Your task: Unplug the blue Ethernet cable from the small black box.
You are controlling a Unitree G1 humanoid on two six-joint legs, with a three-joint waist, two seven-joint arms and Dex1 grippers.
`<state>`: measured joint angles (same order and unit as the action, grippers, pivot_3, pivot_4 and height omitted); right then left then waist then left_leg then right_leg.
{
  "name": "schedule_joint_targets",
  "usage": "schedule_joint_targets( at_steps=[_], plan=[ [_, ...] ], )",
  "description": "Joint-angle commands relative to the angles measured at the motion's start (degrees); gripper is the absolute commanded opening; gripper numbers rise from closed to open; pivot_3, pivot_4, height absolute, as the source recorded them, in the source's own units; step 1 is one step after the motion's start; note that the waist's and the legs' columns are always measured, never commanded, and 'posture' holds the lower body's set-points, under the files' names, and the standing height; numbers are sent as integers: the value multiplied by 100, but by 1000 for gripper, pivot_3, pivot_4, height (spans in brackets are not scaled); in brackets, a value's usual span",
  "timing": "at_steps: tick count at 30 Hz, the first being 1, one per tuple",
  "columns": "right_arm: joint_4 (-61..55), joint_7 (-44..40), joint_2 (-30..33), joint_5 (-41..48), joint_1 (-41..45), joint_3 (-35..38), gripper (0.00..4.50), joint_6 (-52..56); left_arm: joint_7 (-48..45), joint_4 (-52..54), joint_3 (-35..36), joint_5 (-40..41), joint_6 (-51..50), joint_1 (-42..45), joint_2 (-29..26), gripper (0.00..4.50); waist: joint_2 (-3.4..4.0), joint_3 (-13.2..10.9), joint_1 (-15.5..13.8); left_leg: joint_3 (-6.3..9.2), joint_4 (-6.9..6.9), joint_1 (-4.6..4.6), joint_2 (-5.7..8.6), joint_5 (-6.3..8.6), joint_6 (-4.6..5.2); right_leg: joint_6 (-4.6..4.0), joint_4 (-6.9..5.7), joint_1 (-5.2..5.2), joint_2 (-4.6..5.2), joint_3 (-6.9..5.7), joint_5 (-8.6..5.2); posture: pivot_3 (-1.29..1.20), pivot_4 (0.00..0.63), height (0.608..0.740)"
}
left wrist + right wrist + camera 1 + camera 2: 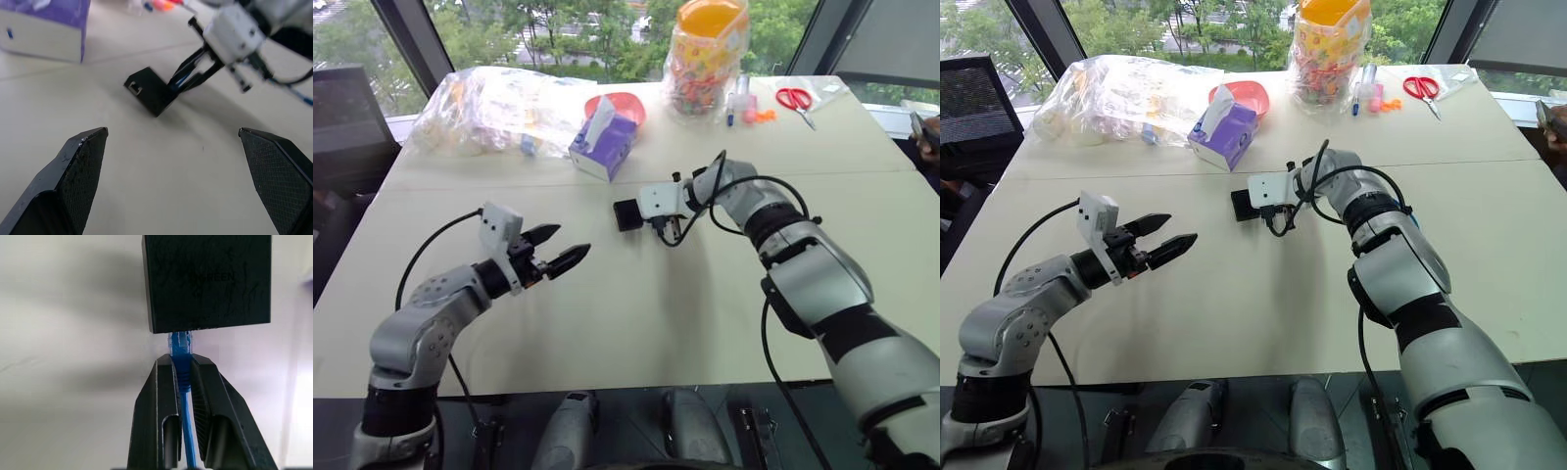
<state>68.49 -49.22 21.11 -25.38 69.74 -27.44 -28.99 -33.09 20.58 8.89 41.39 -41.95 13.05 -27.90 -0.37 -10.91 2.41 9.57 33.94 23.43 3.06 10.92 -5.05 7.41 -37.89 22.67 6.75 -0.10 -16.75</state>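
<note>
The small black box (626,214) is at the middle of the table, tilted, with an empty port (132,89) facing my left gripper. The blue Ethernet cable (181,357) is plugged into the box's (208,281) right side. My right gripper (182,364) is shut on the cable just behind its plug, fingertips almost touching the box. From the head the right gripper (648,219) reaches the box from the right. My left gripper (572,242) hovers open to the left of the box, apart from it, with nothing between its fingers (80,169).
A purple tissue box (604,145) stands just behind the black box. Further back are a clear plastic bag (494,108), a red bowl (625,102), a jar of colourful items (708,59), markers (736,98) and red scissors (795,100).
</note>
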Motion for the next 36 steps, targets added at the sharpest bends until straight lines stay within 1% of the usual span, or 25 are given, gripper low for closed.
schedule_joint_targets(
  at_steps=[1,2,4,5,7,10,13,19,23,31,32,33,34,36],
  plan=[
    [-1430,1517,607,-295,-802,259,29,-1018,179,2,225,506,-268,349,184,4500,-4,-1,-33,1,0,3,2,0,0,2,0,0,1,-1,-1,0,150,726],
    [-1940,1937,748,-460,-1155,317,29,-1074,174,-18,219,559,-333,420,193,4500,-6,0,-45,1,-1,4,3,0,0,3,1,0,3,0,-2,0,150,726],
    [-3487,2952,1009,-986,-2175,559,29,-1017,116,-105,141,550,-419,561,148,4500,-8,0,-39,0,-2,7,3,0,0,7,3,3,3,1,-4,0,150,726],
    [-4007,3258,1058,-1167,-2509,650,29,-924,89,-131,121,553,-448,596,125,4500,-8,0,-26,-2,-2,7,3,1,0,10,0,5,3,4,-7,0,150,726],
    [-4917,3514,1065,-1357,-3187,788,29,-631,28,-197,64,539,-473,686,101,4500,-7,-1,38,-9,-5,8,3,1,1,10,-6,19,2,13,-7,0,150,726],
    [-5966,3513,990,-1389,-3974,925,29,-197,-143,-350,-107,416,-447,852,75,4500,-7,-1,43,-19,-2,3,-1,1,1,9,-18,22,-1,26,-7,0,150,726],
    [-6449,3514,924,-1410,-4131,1035,29,124,-321,-516,-283,307,-393,981,50,4500,-8,-1,11,-21,9,0,0,0,2,5,-17,12,-2,29,-5,0,150,726],
    [-6860,3297,876,-1294,-4152,1023,29,383,-594,-780,-616,-26,-137,1144,100,4500,-16,-2,-49,-18,22,-8,2,-14,19,-24,-7,-13,0,25,-7,0,150,726],
    [-6991,3142,874,-1208,-4159,984,29,418,-581,-852,-667,-157,-20,1225,208,4500,-18,-3,-46,-16,16,-6,2,-14,20,-6,-7,-8,0,24,1,0,150,726],
    [-7069,2933,895,-1099,-4183,956,29,424,-583,-827,-626,-125,-44,1341,402,4500,-18,-3,-17,-15,14,-4,1,-14,20,-3,-7,-6,0,21,1,0,150,726],
    [-7074,2910,894,-1094,-4186,953,0,423,-589,-809,-621,-109,-57,1344,415,3953,-18,-3,-18,-15,14,-4,1,-14,20,-3,-7,-6,0,21,1,0,150,726],
    [-7072,2889,897,-1088,-4197,948,0,419,-595,-783,-623,-104,-64,1336,417,3714,-18,-3,-20,-16,15,-4,1,-14,20,-3,-7,-7,0,21,1,0,150,726],
    [-7065,2869,899,-1083,-4207,946,0,420,-605,-757,-625,-101,-67,1325,414,3350,-18,-3,-21,-16,15,-4,1,-14,20,-3,-7,-7,0,21,1,0,150,726],
    [-7046,2840,908,-1074,-4225,949,0,417,-615,-691,-624,-96,-80,1298,401,2491,-18,-3,-20,-15,15,-4,2,-14,20,-3,-7,-7,0,21,1,0,150,726]
  ],
)
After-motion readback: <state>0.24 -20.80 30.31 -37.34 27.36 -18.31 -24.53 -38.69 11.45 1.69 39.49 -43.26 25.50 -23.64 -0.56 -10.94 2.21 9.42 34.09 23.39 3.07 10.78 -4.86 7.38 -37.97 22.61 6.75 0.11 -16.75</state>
